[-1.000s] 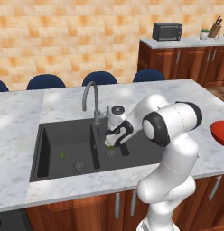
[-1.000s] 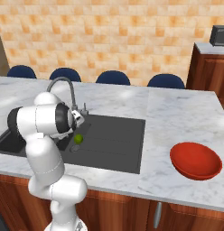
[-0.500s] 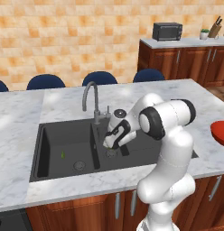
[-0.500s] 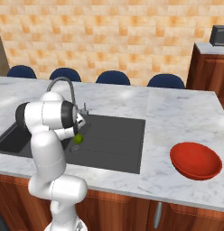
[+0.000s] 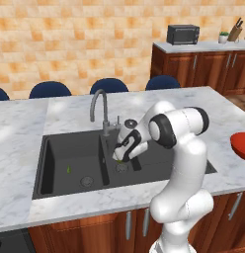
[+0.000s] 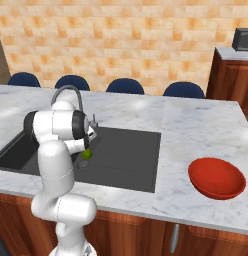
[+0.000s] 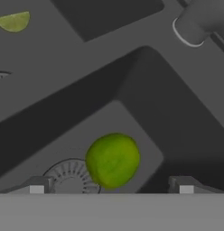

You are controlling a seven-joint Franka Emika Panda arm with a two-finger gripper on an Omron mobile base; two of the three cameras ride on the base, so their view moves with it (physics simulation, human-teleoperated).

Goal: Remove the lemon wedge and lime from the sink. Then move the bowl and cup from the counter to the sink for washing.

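Hand view puts the lime point(image 7: 113, 159) between my two spread fingertips point(image 7: 36, 185), with the gripper point(image 7: 111, 187) wide apart and holding nothing. The lime rests on the sink point(image 7: 145, 94) floor, touching the edge of the drain grate point(image 7: 66, 175), in the basin on the far side of the divider from the lemon wedge point(image 7: 14, 20).

My worry is that the lime is round and free on a smooth floor. If I come down off-centre, one fingertip could nudge it first and send it rolling away from the drain. Closing too high on it could squeeze it out downward. From the left base view the gripper point(image 5: 120, 154) hangs close to the faucet point(image 5: 99, 107), so a careless lift could clip the spout. The bowl point(image 6: 216, 178) waits on the surface point(image 6: 196, 130), well away from the sink.
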